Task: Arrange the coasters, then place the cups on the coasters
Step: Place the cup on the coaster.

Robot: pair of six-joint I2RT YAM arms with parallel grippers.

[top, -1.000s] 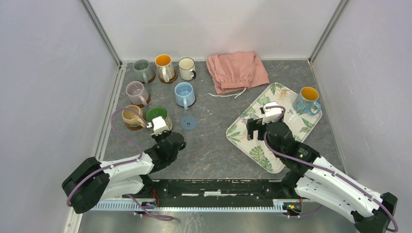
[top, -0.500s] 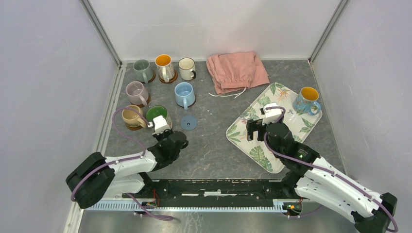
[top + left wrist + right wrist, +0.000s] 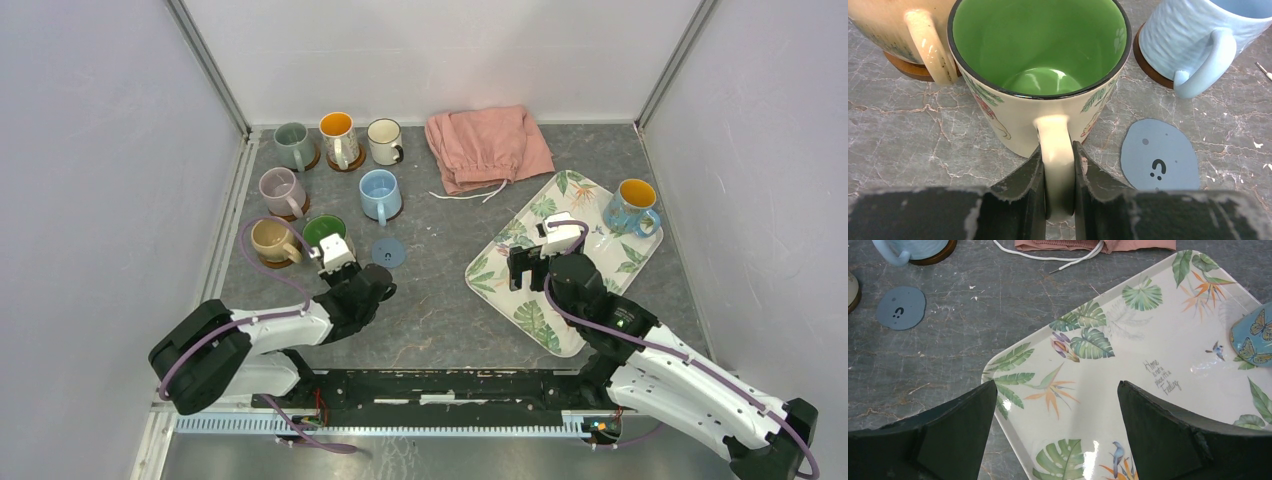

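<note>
**Two tools, one cup gripped**

We see the left tool (image 3: pixel 1057 150) clamped on the handle of the green-inside cup (image 3: pixel 1040 50), near the blue coaster (image 3: pixel 1160 155) on the bench (image 3: pixel 908 135). The right tool (image 3: pixel 1055 385) gapes wide above the leaf tray (image 3: pixel 1108 390). Beyond, the beige cup (image 3: pixel 898 20) stands on a brown coaster (image 3: pixel 913 70).

Pink cloth (image 3: pixel 487 146) beyond leaf-patterned tray (image 3: pixel 520 292).

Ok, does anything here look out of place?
Two things: the blue coaster has nothing on it, and an orange-inside mug sits on the leaf tray, apart from the others. Nothing looks spilled or broken.
</note>
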